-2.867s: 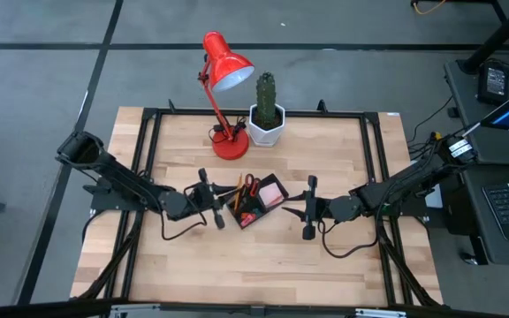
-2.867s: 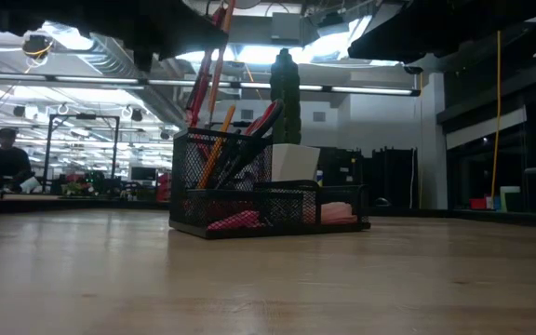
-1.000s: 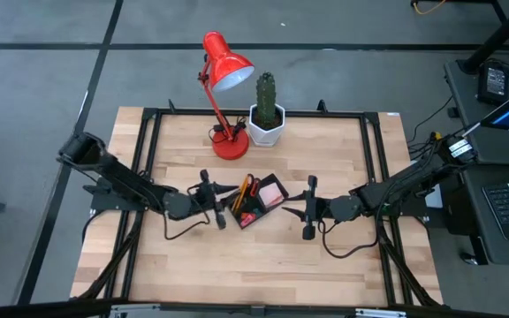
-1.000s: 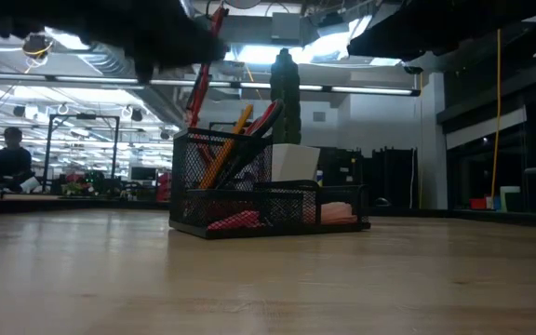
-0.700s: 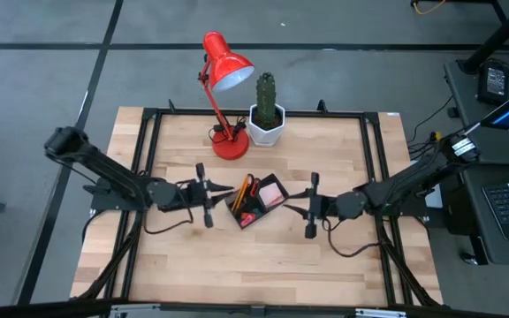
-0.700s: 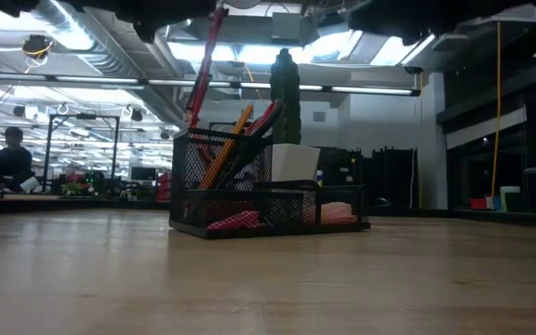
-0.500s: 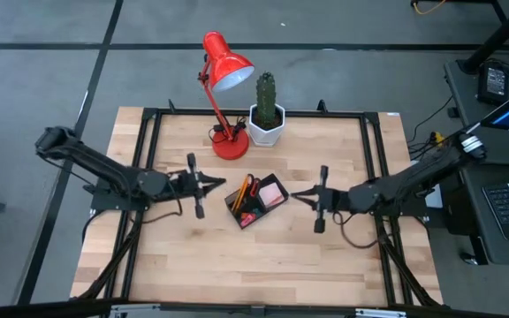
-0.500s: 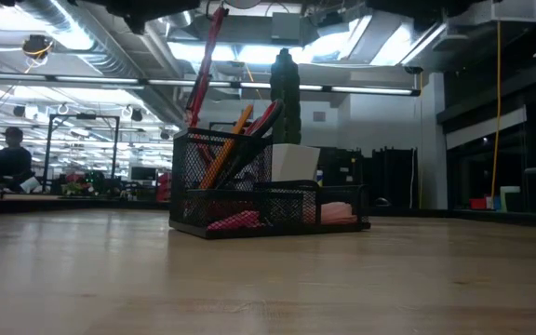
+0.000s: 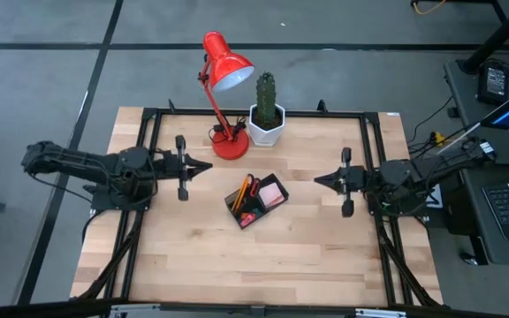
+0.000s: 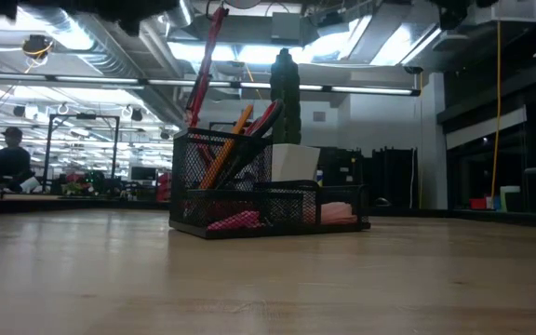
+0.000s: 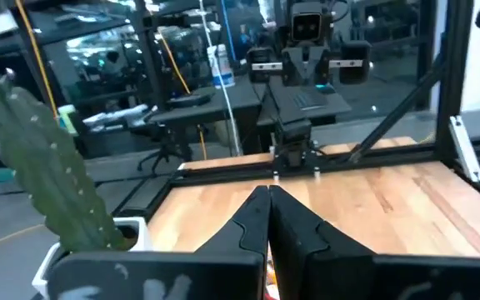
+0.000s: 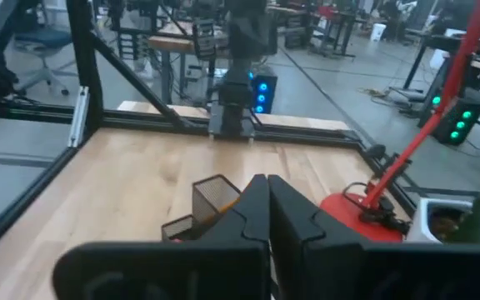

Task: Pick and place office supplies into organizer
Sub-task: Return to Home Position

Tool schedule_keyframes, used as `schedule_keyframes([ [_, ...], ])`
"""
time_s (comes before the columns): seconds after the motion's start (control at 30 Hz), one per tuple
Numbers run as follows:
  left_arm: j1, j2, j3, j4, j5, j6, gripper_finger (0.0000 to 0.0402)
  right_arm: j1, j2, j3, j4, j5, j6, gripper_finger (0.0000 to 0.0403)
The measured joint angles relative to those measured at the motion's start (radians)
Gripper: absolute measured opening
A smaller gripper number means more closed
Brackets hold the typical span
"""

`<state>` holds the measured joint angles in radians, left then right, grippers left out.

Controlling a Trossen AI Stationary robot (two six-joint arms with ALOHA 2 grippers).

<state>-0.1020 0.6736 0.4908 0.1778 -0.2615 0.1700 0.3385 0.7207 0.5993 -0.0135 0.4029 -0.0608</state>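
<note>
Organizer [image 9: 256, 201] sits near the middle of the table [image 9: 325, 256], and its mesh compartments are filled. Scissors [image 9: 249, 185] and an orange pencil [image 9: 236, 194] lean in its tall cup. The pink pad [image 9: 275, 192] lies in the low section beside the cup, and the low view shows a pink piece [image 10: 235, 221] in another low section. The left gripper [image 9: 206, 167] hangs on the left arm's side of the organizer, well apart from it, with its fingers pressed together on nothing. The right gripper [image 9: 319, 180] hangs on the opposite side, also well apart, its tips pinched together and empty, pointing toward the organizer. Beyond the organizer stand the lamp [image 9: 224, 66] and the cactus [image 9: 265, 91], side by side.
</note>
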Motion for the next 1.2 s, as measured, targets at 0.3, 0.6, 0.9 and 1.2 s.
schedule_keyframes([
  [0.3, 0.218, -0.116, -0.283, 0.272, 0.135, -0.008, 0.0001, -0.033, -0.175, -0.15, 0.018, -0.006, 0.005, 0.0001],
  [0.6, 0.46, -0.401, -0.361, 0.127, 0.318, -0.08, 0.0001, -0.064, -0.404, -0.231, -0.082, -0.007, 0.0, 0.0],
  [0.9, 0.524, -0.583, -0.471, 0.133, 0.343, -0.094, 0.0001, -0.064, -0.585, -0.294, -0.133, -0.008, -0.002, 0.0],
  [1.2, 0.524, -0.608, -0.483, 0.085, 0.313, -0.071, 0.0001, -0.064, -0.692, -0.407, -0.136, -0.006, -0.022, 0.0],
])
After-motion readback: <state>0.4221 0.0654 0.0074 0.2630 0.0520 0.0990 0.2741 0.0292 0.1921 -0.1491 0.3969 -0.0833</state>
